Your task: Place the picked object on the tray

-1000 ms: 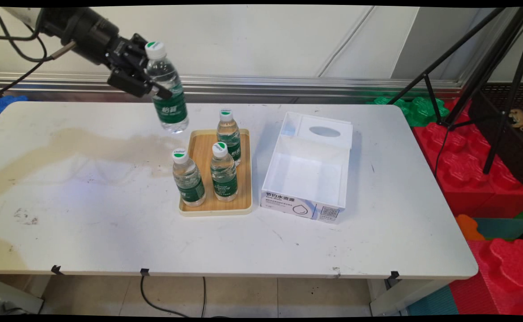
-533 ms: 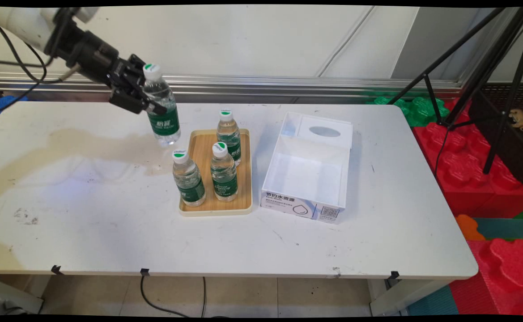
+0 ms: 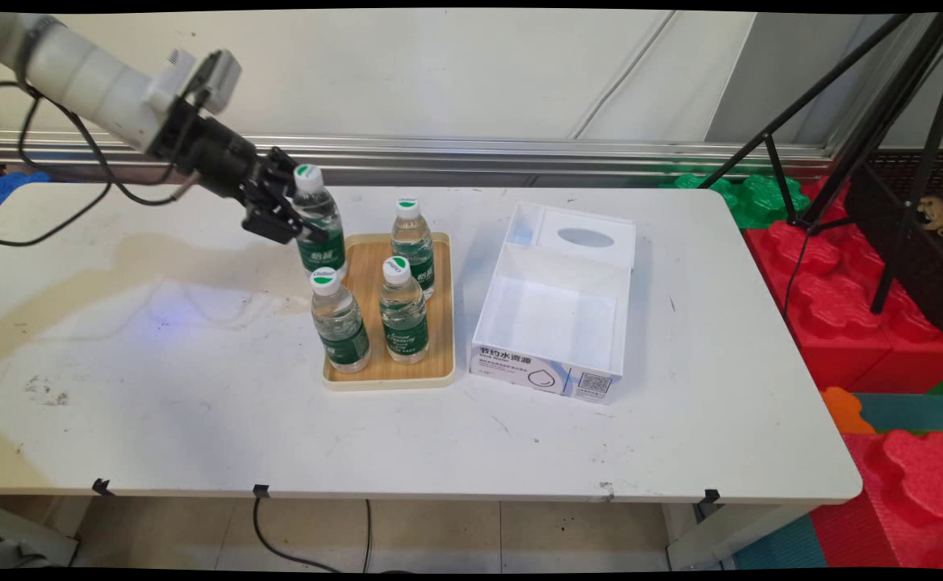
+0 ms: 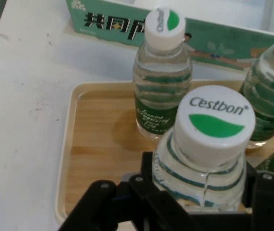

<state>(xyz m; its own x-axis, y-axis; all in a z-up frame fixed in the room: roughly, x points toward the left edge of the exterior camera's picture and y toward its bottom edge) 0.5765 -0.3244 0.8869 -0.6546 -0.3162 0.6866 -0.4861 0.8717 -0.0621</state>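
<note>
The end effector [image 3: 298, 216] grips a water bottle [image 3: 319, 224] by its upper body, its fingers closed on either side, and holds it just above the far left corner of a wooden tray [image 3: 440, 323]. The bottle stands nearly upright, with a white and green cap and a green label. Three more bottles stand on the tray: one [image 3: 412, 246] at its far edge, one [image 3: 403, 311] near its middle, and one [image 3: 341, 321] at its near left edge. An open white box [image 3: 556, 303] sits just beside the tray, toward the tabletop's [image 3: 156, 387] right edge.
</note>
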